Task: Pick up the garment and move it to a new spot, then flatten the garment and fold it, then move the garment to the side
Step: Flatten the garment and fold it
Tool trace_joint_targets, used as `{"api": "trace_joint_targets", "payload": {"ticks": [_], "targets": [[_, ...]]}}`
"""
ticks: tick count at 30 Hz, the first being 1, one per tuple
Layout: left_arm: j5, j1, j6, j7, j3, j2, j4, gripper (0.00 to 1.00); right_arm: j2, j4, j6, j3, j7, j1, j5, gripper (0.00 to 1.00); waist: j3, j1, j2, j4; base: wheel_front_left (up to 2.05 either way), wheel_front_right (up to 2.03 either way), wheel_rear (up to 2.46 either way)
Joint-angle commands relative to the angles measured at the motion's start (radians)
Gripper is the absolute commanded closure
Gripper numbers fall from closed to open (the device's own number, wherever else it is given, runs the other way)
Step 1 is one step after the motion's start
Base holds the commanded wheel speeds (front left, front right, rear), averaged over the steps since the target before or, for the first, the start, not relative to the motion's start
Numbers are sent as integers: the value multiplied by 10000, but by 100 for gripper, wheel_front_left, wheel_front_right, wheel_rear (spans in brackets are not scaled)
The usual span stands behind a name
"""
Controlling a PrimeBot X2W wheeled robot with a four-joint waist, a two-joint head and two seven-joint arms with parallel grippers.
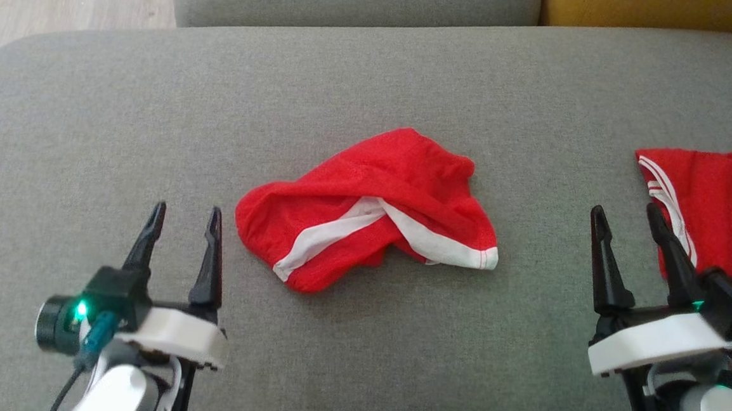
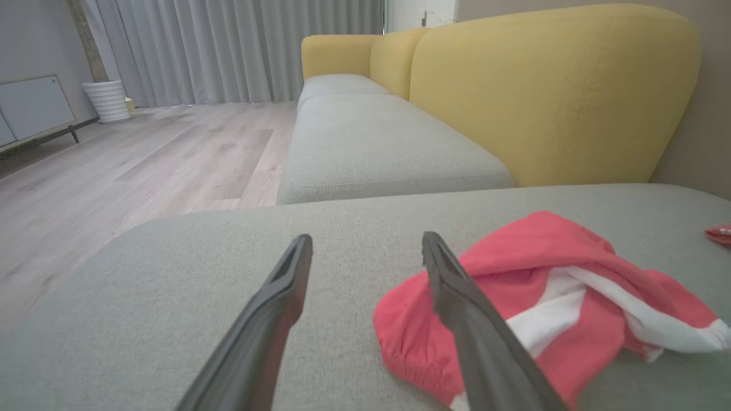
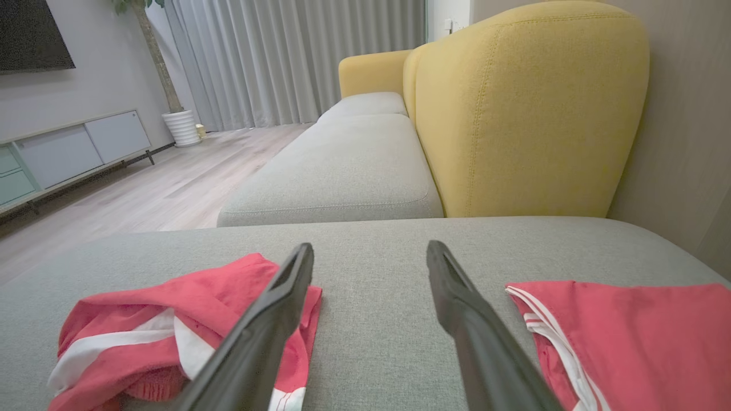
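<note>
1. The garment (image 1: 366, 209) is a red piece with white bands. It lies crumpled near the middle of the grey sofa seat (image 1: 374, 72), bunched and folded over itself, with the white trim showing along its near edge.
2. The left pincer (image 1: 187, 212) hovers at the near left with its two dark fingers spread and nothing between them. In the head view its inner finger stands just beside the garment's left end, apart from the cloth.
3. The right pincer (image 1: 625, 213) is likewise spread and empty, well to the right of the garment. It sits just beside a second red piece (image 1: 722, 202) that lies flat at the right edge of the seat.
4. Judged from this, the first step is in hand — the pick-up. The cloth is a loose heap, neither flattened nor folded, and no pincer has hold of it.
5. The next move likely falls to the left pincer, being the nearer. It would need to shift right over the garment's left end, come down with fingers wide, and close on a raised fold rather than the flat seat.
6. The heap has several layers, so a shallow pinch may catch only the top one. A bite at the thick rolled edge looks safer — and the second red piece should be left alone.
</note>
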Motion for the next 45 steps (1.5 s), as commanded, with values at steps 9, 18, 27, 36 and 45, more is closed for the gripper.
{"api": "trace_joint_targets", "payload": {"ticks": [9,18,27,36,45], "targets": [[-1,-196,151,60,379,334,-510,0,-110,-510,73,237,71,26,-10,0,-72,0,-1,20,0,0,0],[-92,-376,-5,143,240,308,-573,0,-86,-524,73,170,58,9,39,0,14,0,-1,41,0,0,0],[-1266,-947,-1391,1248,-671,-551,999,0,-58,-428,73,316,36,-151,170,0,376,0,-1,-116,0,0,0],[-1950,-1441,-2047,1413,-835,-1227,3292,0,-41,-279,73,311,-3,-269,259,0,678,0,-1,-354,0,0,0],[-2093,-1914,-2369,968,-790,-1411,4237,100,-30,148,73,437,37,-281,354,0,799,0,-1,-337,0,0,0]]}}
